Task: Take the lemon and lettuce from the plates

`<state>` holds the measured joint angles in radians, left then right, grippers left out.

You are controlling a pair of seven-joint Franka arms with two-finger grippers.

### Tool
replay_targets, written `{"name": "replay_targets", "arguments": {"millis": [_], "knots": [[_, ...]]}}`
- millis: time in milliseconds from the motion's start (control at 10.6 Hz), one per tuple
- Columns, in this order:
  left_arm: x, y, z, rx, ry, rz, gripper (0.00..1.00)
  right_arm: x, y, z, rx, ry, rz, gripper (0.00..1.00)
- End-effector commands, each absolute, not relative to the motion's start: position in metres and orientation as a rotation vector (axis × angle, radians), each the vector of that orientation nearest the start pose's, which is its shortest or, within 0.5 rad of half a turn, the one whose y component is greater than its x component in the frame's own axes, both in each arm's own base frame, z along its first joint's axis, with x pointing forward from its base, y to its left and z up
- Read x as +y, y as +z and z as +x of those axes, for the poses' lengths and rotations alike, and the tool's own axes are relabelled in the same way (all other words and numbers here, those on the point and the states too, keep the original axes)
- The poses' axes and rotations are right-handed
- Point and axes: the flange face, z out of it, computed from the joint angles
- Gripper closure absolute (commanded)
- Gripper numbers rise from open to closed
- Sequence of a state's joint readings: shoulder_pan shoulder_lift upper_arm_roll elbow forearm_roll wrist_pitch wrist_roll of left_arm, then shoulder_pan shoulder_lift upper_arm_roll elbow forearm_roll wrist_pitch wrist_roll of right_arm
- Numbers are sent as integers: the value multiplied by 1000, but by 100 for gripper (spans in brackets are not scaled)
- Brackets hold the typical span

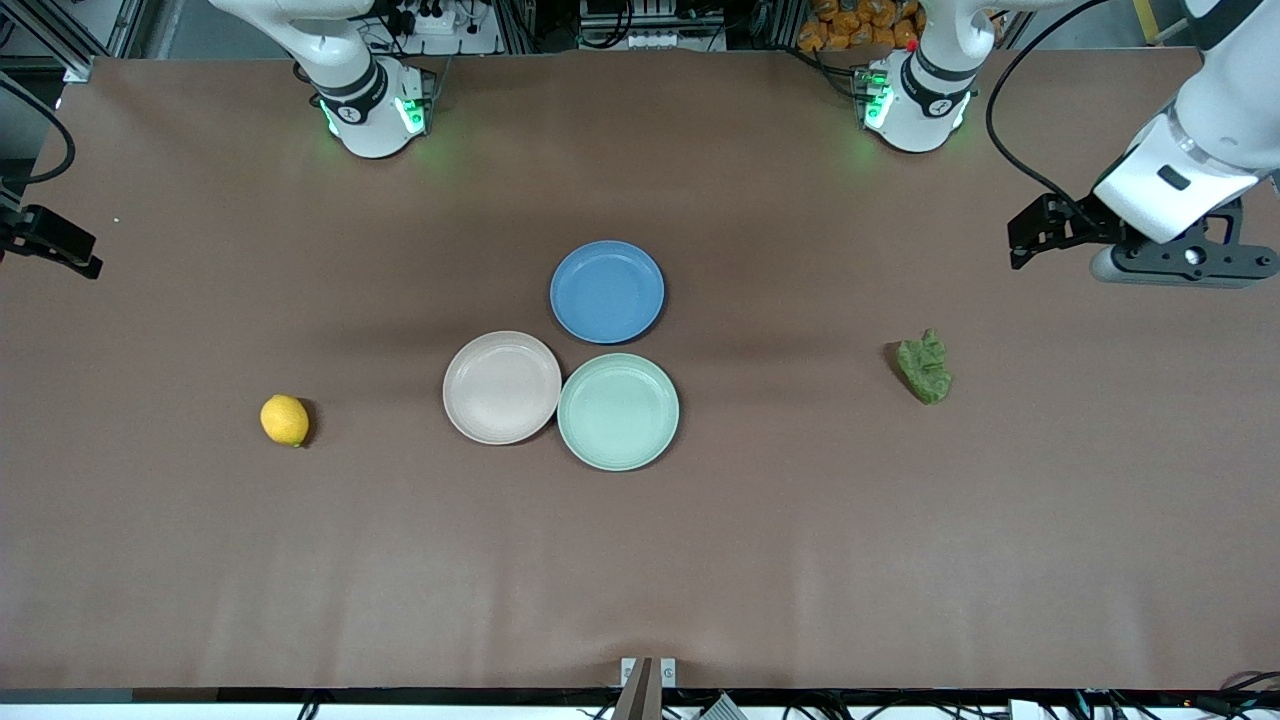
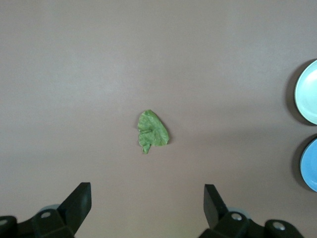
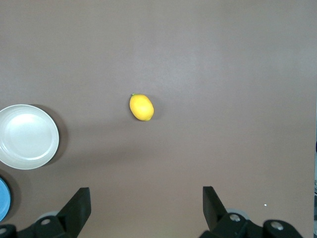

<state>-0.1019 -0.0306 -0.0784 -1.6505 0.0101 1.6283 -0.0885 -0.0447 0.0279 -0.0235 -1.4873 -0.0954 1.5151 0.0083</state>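
Note:
The lemon (image 1: 285,420) lies on the bare table toward the right arm's end, off the plates; it also shows in the right wrist view (image 3: 141,107). The lettuce (image 1: 925,368) lies on the table toward the left arm's end and shows in the left wrist view (image 2: 152,131). The beige-pink plate (image 1: 502,387) and the mint plate (image 1: 618,411) touch at mid-table, both empty. My left gripper (image 1: 1032,236) is open and empty, raised over the table by the lettuce (image 2: 147,198). My right gripper (image 1: 52,242) is open and empty, raised over the table's end (image 3: 146,201).
A blue plate (image 1: 607,291), also empty, lies beside the two plates, farther from the front camera. The left wrist view shows the mint plate's rim (image 2: 308,91) and the blue plate's rim (image 2: 311,163). The right wrist view shows the beige-pink plate (image 3: 27,136).

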Motion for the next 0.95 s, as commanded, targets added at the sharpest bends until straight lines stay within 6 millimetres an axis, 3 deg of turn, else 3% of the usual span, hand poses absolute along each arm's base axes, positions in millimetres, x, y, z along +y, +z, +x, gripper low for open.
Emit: {"name": "replay_targets", "arguments": {"millis": [0,378,851], "knots": [[-92,631,542,164,-75,-3135,0,-54,648,559,157,-35,-3237,0],[-86,643,541,147,-111,-3137,0,-53,648,559,154,-35,-3234,0],[-98,642,539,159,-109,-3138,0,-52,649,560,152,-37,-3234,0]]}}
